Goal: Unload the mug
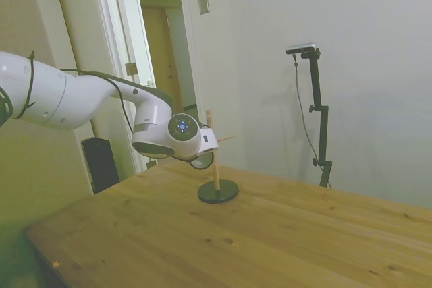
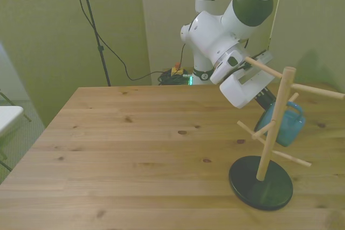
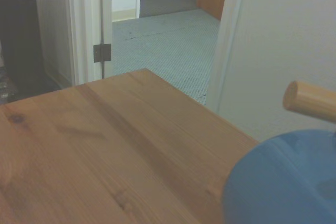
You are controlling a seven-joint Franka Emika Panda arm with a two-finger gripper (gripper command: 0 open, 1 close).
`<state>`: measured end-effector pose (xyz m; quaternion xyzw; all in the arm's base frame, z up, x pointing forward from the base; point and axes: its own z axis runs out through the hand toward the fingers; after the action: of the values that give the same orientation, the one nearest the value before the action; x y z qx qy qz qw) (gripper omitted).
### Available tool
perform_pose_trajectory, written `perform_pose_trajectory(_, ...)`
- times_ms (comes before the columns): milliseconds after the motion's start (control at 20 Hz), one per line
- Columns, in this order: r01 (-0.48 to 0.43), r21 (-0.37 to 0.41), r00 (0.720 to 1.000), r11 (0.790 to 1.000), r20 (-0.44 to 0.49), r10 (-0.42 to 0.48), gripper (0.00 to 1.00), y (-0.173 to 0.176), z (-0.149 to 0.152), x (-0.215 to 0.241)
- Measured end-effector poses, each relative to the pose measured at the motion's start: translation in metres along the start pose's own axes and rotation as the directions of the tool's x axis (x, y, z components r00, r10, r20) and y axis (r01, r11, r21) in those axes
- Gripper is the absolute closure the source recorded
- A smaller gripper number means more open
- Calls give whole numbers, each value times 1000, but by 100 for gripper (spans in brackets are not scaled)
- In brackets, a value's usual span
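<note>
The bench (image 2: 135, 149) is knotty, satin-finished wood; the peg stand (image 2: 274, 127) is pale bare wood on a matt black base (image 2: 261, 182); the mug (image 2: 284, 125) looks smooth teal enamel.

You see a teal mug (image 2: 284, 125), a pale wooden stand (image 2: 274, 127) on a black base (image 2: 260, 182), and a white arm (image 2: 221, 41).

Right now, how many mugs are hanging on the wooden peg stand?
1. The teal mug hangs behind the peg stand, at the front view's right, by the gripper. No others show.

Plain pale walls (image 1: 351, 25) surround the wooden counter (image 1: 270, 234); an open white-framed doorway (image 1: 158, 52) shows speckled grey flooring (image 3: 168, 40).
</note>
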<state>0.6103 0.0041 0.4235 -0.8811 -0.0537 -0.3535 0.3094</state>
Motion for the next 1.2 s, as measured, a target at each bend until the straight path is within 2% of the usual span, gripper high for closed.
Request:
perform_pose_trajectory(750, 14, 10, 1000, 1000, 5, -14, 100, -11, -5, -7)
perform_pose_trajectory(1200, 47, 29, 999, 998, 8, -47, 100, -30, -11, -18)
